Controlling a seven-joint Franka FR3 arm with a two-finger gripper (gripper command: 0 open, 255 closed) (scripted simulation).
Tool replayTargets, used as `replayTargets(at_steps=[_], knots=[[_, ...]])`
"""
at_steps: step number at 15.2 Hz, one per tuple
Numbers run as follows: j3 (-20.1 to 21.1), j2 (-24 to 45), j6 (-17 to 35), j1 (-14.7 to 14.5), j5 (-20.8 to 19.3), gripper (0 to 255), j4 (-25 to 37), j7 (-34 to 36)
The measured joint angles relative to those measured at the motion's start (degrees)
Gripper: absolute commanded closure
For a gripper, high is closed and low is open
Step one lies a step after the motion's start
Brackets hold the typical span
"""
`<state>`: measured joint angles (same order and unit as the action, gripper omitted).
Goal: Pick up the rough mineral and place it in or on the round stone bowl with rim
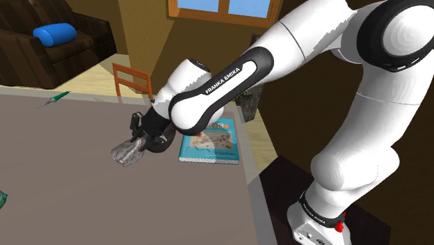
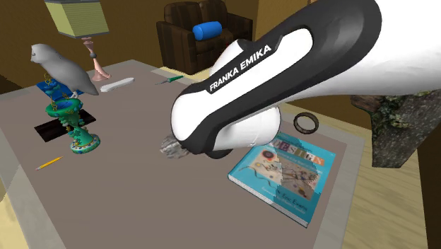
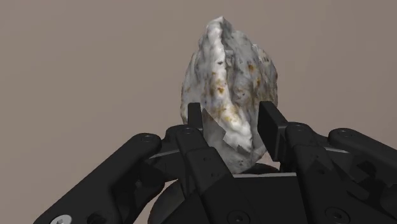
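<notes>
Item: rock (image 3: 232, 63), pale, rust-speckled. Location: clamped between your gripper's (image 3: 230, 116) two fingers, low over the table (image 1: 62, 174), near the book (image 1: 215, 147). You hold it by its base, so most of it juts forward, probably for carrying.

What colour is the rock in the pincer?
Whitish grey with rusty brown speckles; the rock shows best in the wrist view.
</notes>
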<state>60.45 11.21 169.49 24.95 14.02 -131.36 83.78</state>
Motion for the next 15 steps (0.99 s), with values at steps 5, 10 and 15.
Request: replayTargets(at_steps=[5, 10, 15], knots=[[5.38, -3.92, -4.09, 5.25, 5.59, 255, 1.19, -3.21], [8.76, -8.78, -9.25, 9.13, 12.46, 255, 3.33, -7.18], [8.65, -13.96, -14.76, 10.04, 18.57, 255, 5.68, -10.22]])
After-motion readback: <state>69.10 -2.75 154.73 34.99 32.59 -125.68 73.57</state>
